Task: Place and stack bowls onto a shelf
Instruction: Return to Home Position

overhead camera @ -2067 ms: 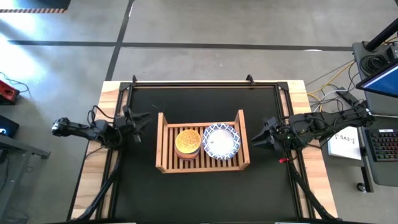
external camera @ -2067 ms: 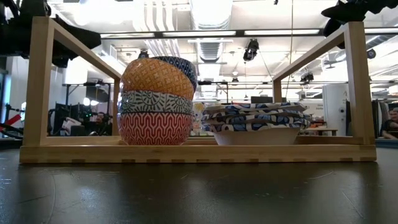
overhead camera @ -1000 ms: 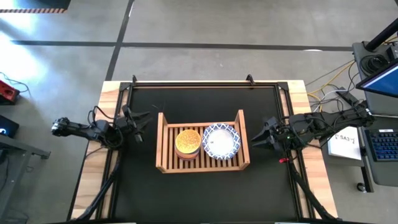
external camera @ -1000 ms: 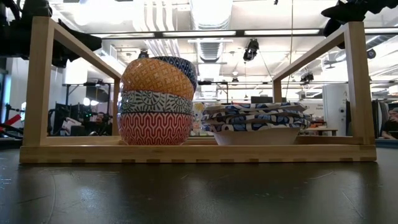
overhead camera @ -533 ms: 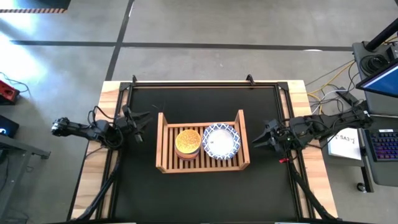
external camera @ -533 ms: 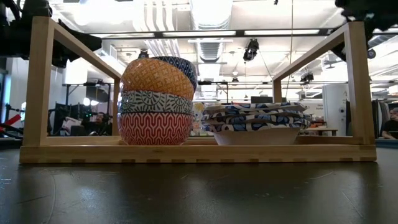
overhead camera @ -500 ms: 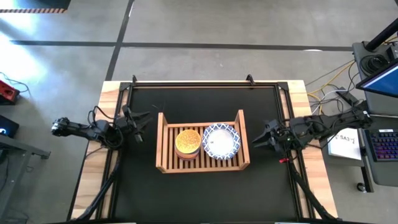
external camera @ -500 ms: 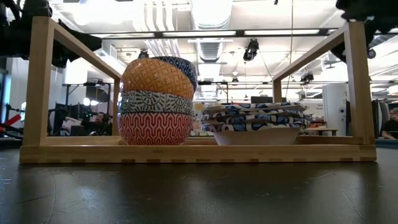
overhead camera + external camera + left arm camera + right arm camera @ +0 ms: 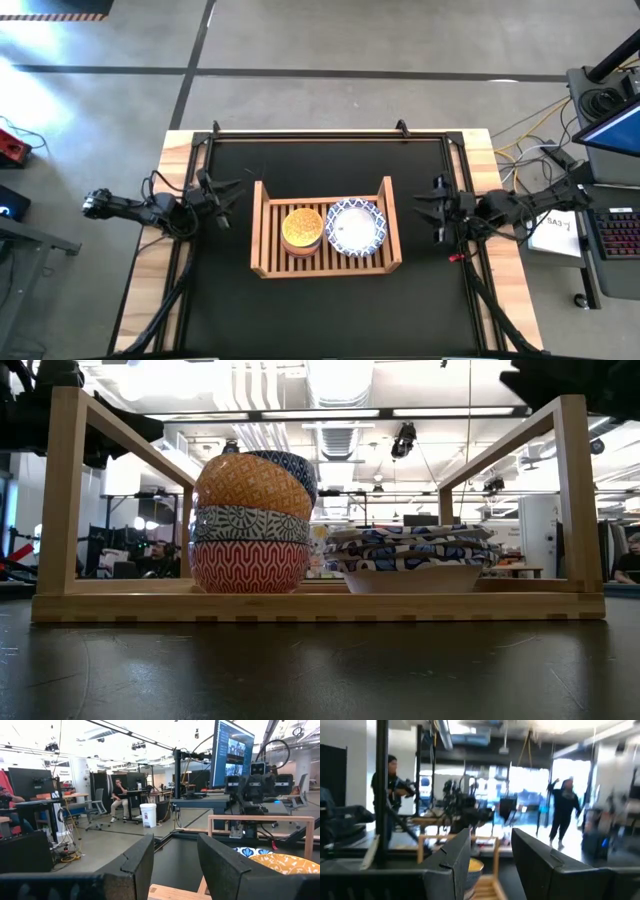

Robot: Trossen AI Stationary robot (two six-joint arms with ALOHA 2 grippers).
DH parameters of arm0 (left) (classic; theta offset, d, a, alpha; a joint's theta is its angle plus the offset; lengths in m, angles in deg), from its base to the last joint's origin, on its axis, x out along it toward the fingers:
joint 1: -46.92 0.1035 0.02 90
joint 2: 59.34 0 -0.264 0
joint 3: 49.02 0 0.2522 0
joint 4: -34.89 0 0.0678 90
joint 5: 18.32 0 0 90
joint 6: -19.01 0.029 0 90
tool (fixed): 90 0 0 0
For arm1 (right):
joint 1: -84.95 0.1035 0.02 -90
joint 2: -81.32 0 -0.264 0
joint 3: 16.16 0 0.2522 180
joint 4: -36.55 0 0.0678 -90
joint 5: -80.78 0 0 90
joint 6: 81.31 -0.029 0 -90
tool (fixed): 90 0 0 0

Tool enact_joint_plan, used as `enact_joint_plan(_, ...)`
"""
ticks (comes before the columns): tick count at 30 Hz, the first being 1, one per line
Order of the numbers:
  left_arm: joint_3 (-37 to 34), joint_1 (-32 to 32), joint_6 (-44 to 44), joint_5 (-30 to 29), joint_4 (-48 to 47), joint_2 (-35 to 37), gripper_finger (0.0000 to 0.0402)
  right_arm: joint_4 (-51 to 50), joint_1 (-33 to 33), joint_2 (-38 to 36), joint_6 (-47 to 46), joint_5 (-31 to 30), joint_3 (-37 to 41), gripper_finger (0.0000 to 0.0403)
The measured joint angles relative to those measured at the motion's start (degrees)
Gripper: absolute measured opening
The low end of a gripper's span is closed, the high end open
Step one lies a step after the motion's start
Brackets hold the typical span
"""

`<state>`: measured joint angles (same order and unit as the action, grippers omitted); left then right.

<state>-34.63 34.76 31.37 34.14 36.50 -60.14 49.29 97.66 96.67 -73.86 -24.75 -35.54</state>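
The wooden shelf [image 9: 325,268] stands in the middle of the black table top. On its slats, at the left, rests a stack of small patterned bowls [image 9: 252,525], a yellow one [image 9: 302,229] on top and a red one at the bottom. Beside it sits a stack of white bowls with blue rims [image 9: 355,227] [image 9: 415,560]. My left gripper [image 9: 230,200] [image 9: 175,855] waits open beyond the shelf's left wall. My right gripper [image 9: 420,208] [image 9: 490,851] hovers open beyond the shelf's right wall. Neither has anything between its fingers.
A black frame [image 9: 325,135] runs around the table top, with bare wooden strips [image 9: 155,290] outside it. A keyboard and papers [image 9: 560,225] lie off the table's right side. People stand and sit in the room behind the table.
My right gripper has drawn back from the shelf toward the table's right edge and sunk a little. It has rolled about its own axis and still points about level. Its fingers stay open. The bowls and the shelf have not moved.
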Motion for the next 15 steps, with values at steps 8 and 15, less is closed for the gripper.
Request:
enact_joint_plan(8, 0.0, 0.02, 0.0, 0.02, 0.0, -0.35, 0.0135, 1.49, 0.0, -0.09, 10.84, -0.14, 1.91, 0.0132)
enact_joint_plan(15, 0.0, 0.01, 0.0, 0.02, 0.02, -0.35, 0.0135, 3.36, 0.0, -0.7, 6.17, -0.15, 3.23, 0.0132)
